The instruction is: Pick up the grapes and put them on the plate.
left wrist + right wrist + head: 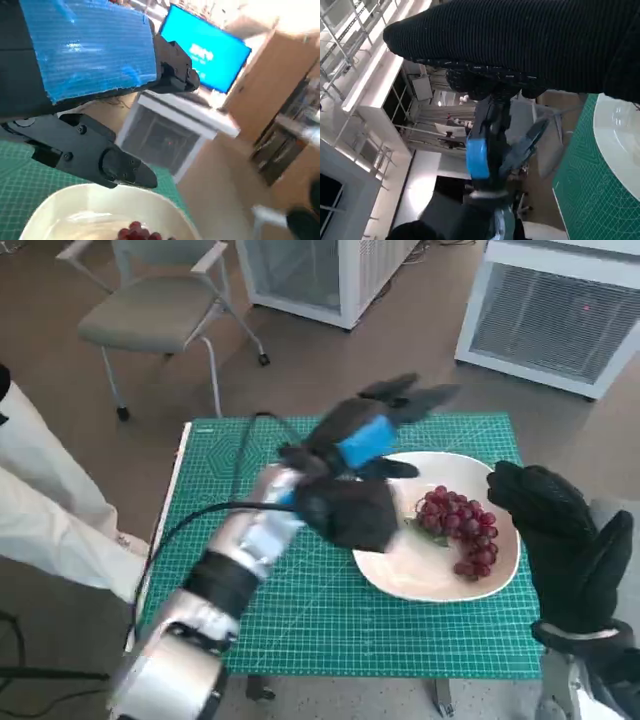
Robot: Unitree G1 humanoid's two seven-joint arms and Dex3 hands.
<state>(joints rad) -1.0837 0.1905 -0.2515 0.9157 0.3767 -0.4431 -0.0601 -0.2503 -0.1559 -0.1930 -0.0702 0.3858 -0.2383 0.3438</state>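
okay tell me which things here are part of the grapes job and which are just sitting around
Part of the job:
- red grapes, already lying on the plate
- white plate
- left hand, raised above the plate's edge, holding nothing
- right hand, beside the plate, holding nothing

Just sitting around:
- green cutting mat
- chair
- white cabinets
- blue screen

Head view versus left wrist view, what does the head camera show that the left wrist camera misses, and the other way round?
Only the head view shows the whole bunch of grapes lying on the plate, the gloved right hand beside the plate's edge, and a chair beyond the table. Only the left wrist view shows a lit blue screen across the room. Both show the left hand with its blue tape, fingers apart and holding nothing, above the plate's rim, the green cutting mat, and at least part of the grapes.
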